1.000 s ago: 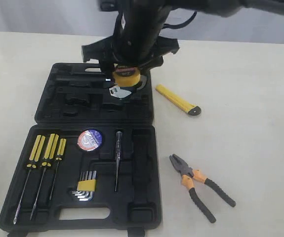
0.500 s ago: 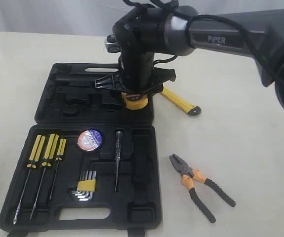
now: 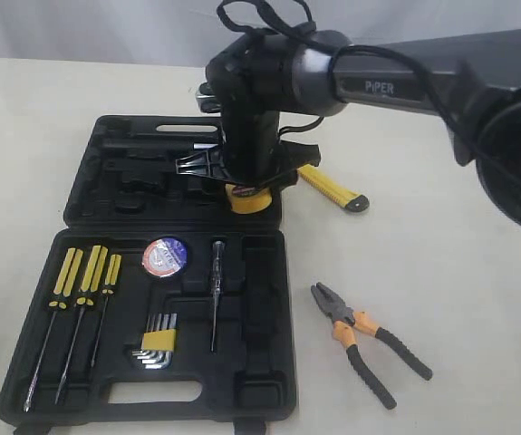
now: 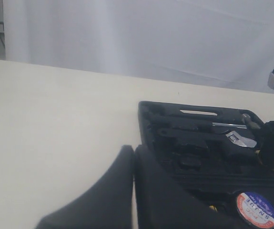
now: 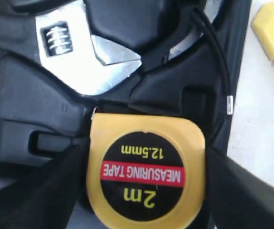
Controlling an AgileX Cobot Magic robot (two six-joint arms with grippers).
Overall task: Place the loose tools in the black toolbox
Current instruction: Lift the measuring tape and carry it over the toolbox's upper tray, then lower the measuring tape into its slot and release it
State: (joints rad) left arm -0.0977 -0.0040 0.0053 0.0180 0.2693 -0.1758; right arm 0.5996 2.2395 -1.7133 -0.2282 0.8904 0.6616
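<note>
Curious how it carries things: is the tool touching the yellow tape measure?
Touching. In the right wrist view, the right tool holds the tape measure, fingers pressed against both sides.

The right arm [image 3: 258, 109] hides part of the tape measure [image 3: 247, 198] and utility knife [image 3: 337, 188].

right arm [image 3: 405, 77] extended, wrist down | right hand [image 3: 247, 192] clamped on tape measure [image 5: 146, 171] | left hand [image 4: 133, 157] closed
</note>
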